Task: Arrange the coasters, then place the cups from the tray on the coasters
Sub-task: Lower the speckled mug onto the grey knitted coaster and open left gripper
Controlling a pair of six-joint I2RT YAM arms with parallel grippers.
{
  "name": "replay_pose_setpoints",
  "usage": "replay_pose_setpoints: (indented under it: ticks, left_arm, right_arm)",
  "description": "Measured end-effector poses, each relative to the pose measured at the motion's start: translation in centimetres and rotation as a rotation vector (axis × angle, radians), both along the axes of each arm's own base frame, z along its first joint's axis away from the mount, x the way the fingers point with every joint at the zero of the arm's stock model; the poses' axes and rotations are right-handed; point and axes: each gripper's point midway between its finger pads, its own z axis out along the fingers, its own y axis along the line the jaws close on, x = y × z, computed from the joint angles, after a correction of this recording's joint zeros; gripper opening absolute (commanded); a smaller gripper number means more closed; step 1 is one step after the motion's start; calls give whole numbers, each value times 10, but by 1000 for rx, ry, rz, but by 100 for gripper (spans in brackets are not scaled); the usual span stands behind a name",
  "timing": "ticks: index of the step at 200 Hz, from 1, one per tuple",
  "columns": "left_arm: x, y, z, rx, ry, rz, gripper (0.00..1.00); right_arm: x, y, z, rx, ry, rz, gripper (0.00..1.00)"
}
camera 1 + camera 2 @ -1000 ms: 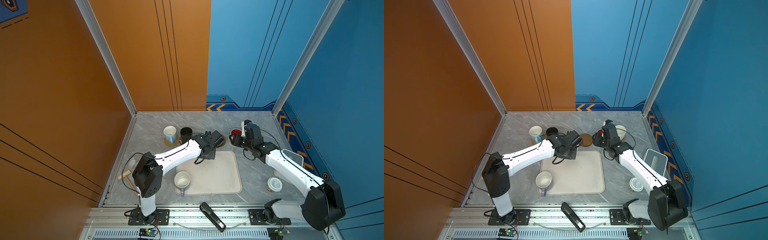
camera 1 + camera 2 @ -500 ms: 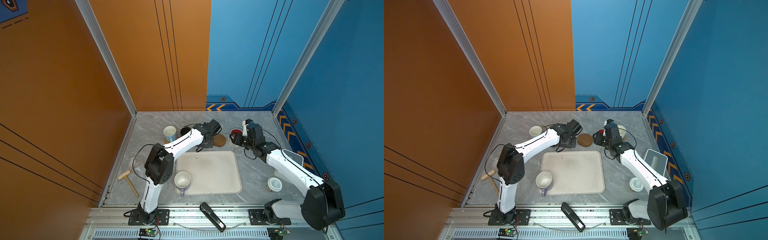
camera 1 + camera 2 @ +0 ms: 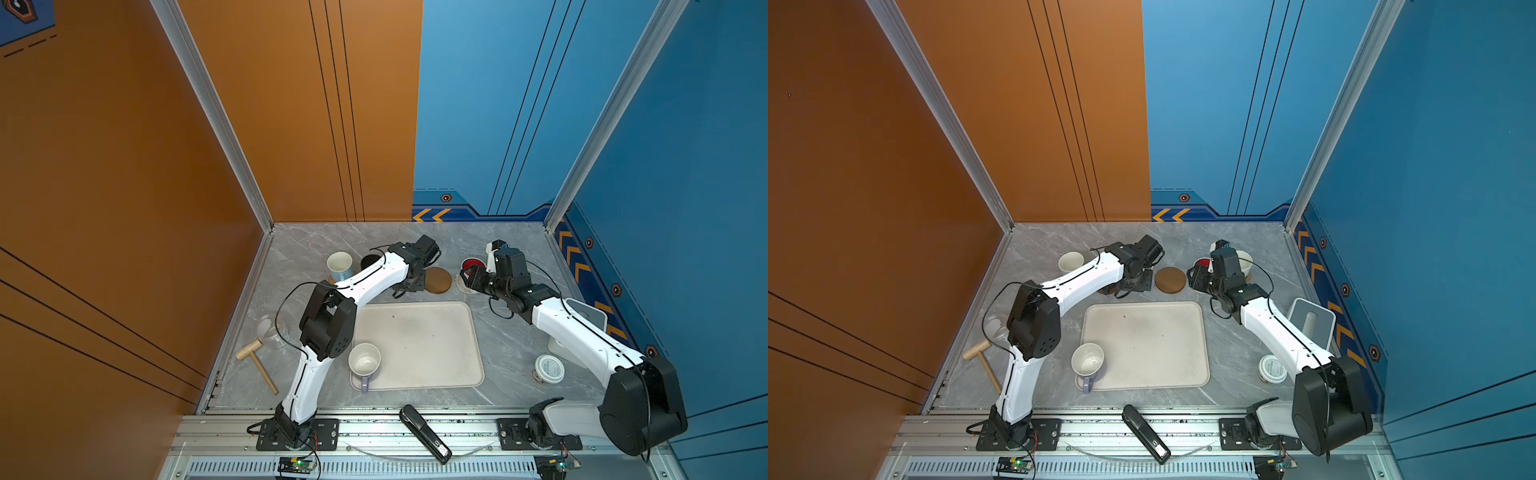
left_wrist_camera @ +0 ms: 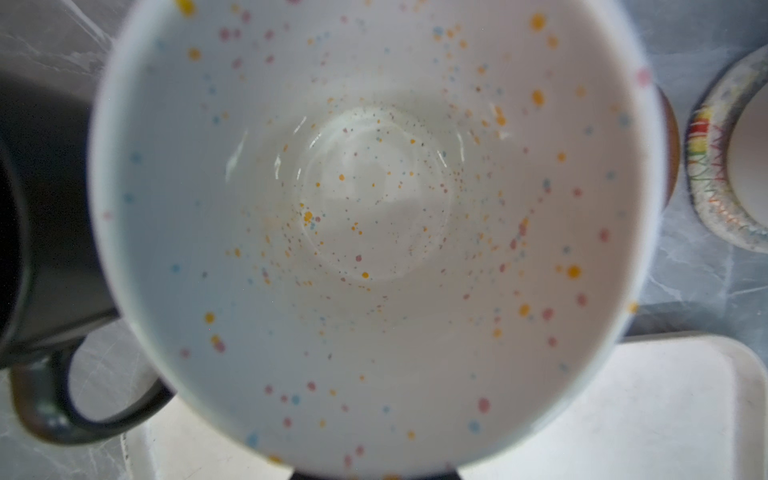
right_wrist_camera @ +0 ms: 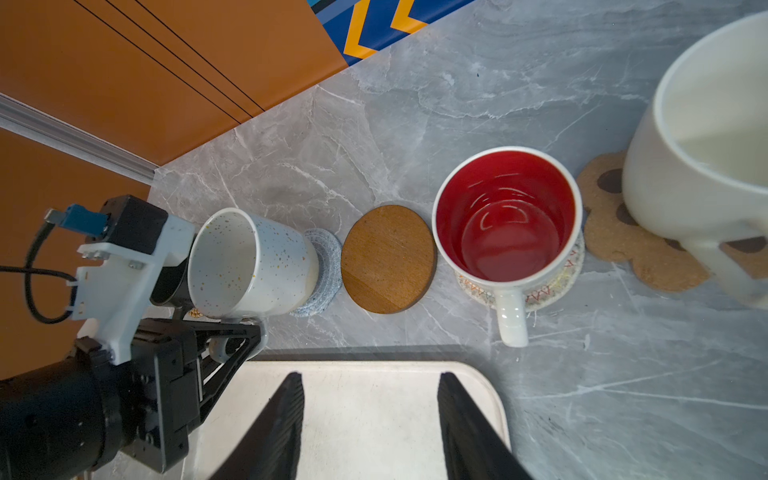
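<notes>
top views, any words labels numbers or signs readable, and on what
No readable words or numbers anywhere.
white jar lid: dark print, too small to read.
black stapler: pale label, too blurred.
blue wall: orange chevrons, no lettering.

Two white-and-black robot arms, both bent at the elbow, reach toward the back of the table.
The left arm [image 3: 370,278] stretches farthest, its left gripper [image 5: 235,343] clamped on the handle of a speckled white mug [image 5: 249,266]. The right arm [image 3: 573,328] angles its right gripper [image 5: 370,415] downward, jaws apart and empty.
</notes>
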Motion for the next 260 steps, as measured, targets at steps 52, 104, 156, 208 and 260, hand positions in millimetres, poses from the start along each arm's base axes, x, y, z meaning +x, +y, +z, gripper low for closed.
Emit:
replay_pose_setpoints:
  ticks: [52, 104, 156, 208, 260]
  left_arm:
    - [4, 4, -5, -2, 10, 17, 0]
    - [4, 4, -14, -1, 28, 29, 0]
    - [4, 3, -15, -5, 30, 42, 0]
    - [4, 3, -15, -8, 31, 45, 0]
    - [4, 2, -15, -21, 37, 47, 10]
  right_arm:
    - [0, -3, -3, 2, 5, -6, 51]
    - [1, -3, -2, 12, 4, -4, 50]
    - [-1, -4, -6, 12, 13, -3, 51]
    - [0, -4, -6, 12, 14, -6, 51]
    - [0, -4, -8, 13, 18, -7, 51]
